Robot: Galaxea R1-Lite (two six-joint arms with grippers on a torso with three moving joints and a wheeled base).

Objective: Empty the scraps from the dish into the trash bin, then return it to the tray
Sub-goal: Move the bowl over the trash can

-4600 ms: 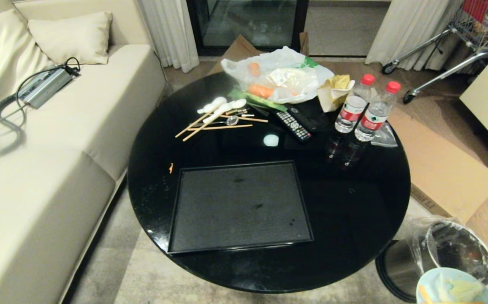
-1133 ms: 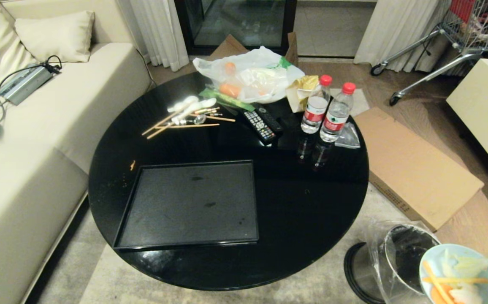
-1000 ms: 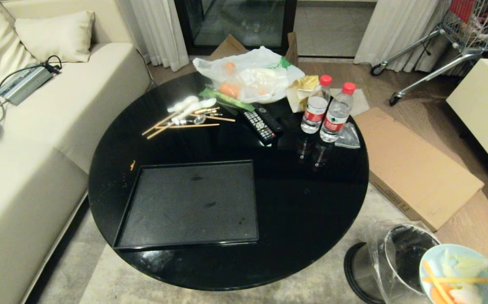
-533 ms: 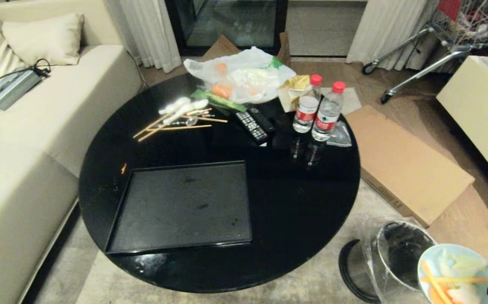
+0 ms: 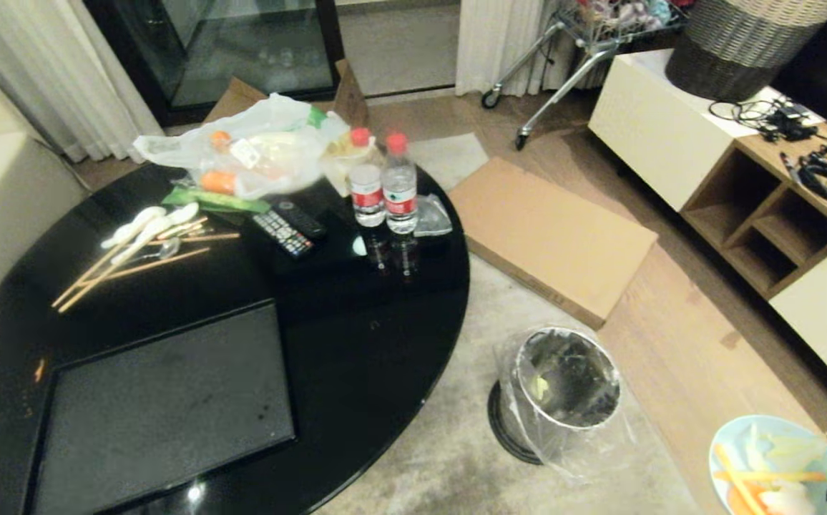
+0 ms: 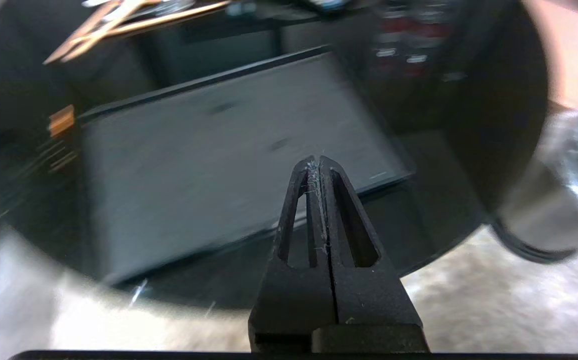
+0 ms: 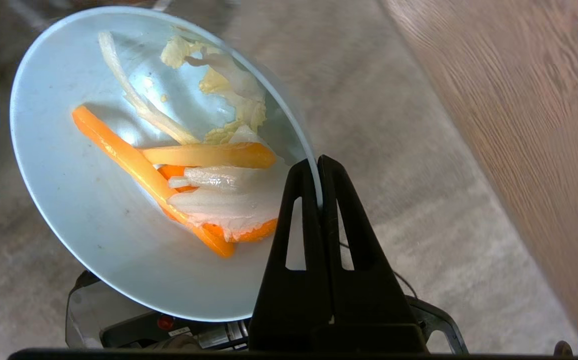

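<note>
Glossy, pale blue-white glaze on the dish [image 7: 69, 210], smooth and light-catching; moist-looking orange and pale yellow-white scraps [image 7: 204, 170] inside. Matt black plastic on the right gripper [image 7: 317, 165] and on the left gripper [image 6: 317, 165], the latter flecked with pale fibres. Shiny metal on the trash bin [image 5: 564, 372], under crinkly clear plastic film. Matt, dark grey, finely textured surface on the tray [image 5: 163, 415]. Mirror-glossy black top on the table [image 5: 378, 315]. Dull brown cardboard [image 5: 549, 236] on the floor. Rough grey-beige pile on the carpet [image 5: 442, 450]; smooth grained wood on the floorboards [image 7: 534, 100]. Coarse woven fibre on the basket [image 5: 735, 43].
</note>
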